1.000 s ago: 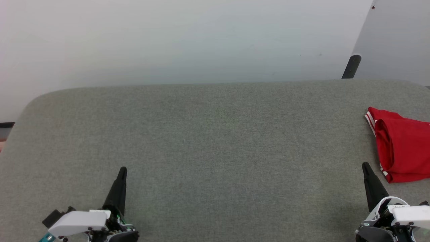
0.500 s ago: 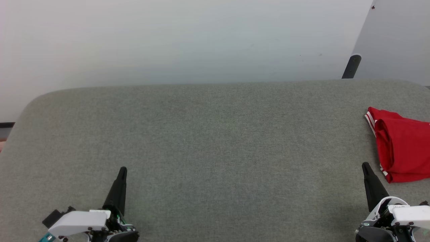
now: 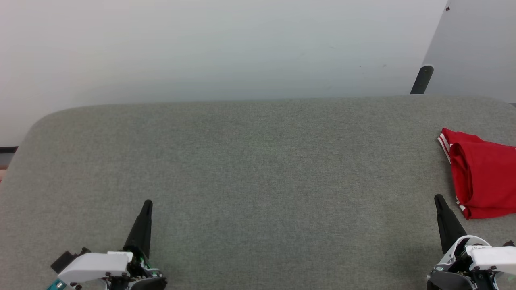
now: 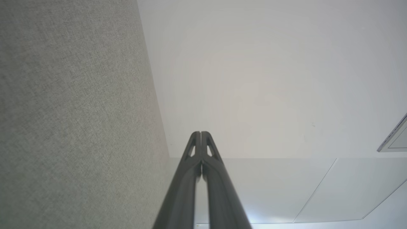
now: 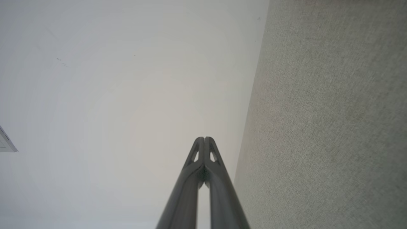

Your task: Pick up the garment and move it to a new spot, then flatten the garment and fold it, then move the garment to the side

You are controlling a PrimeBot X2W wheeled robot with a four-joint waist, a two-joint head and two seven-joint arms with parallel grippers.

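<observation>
Garment (image 3: 481, 181): folded red jersey, right side of worktop (image 3: 258, 161), cut off by frame.
Open room: broad grey stretch leftward to rounded corner.
Left hand (image 3: 147, 204): fingers pressed together.
Right hand (image 3: 437, 198): fingers pressed together, near garment, apart.

Garment (image 3: 483, 177) at the right of the table (image 3: 258, 153), grippers over the table's near side.
The garment lies on the table at the right edge of the head view, which cuts it off. The left gripper (image 3: 147, 203) is over the table's near left part; the right gripper (image 3: 437, 198) is over the near right, just beside the garment's near corner, on its left. A wall (image 3: 201, 48) stands behind the table, and a post (image 3: 421, 79) behind its far right corner.
</observation>
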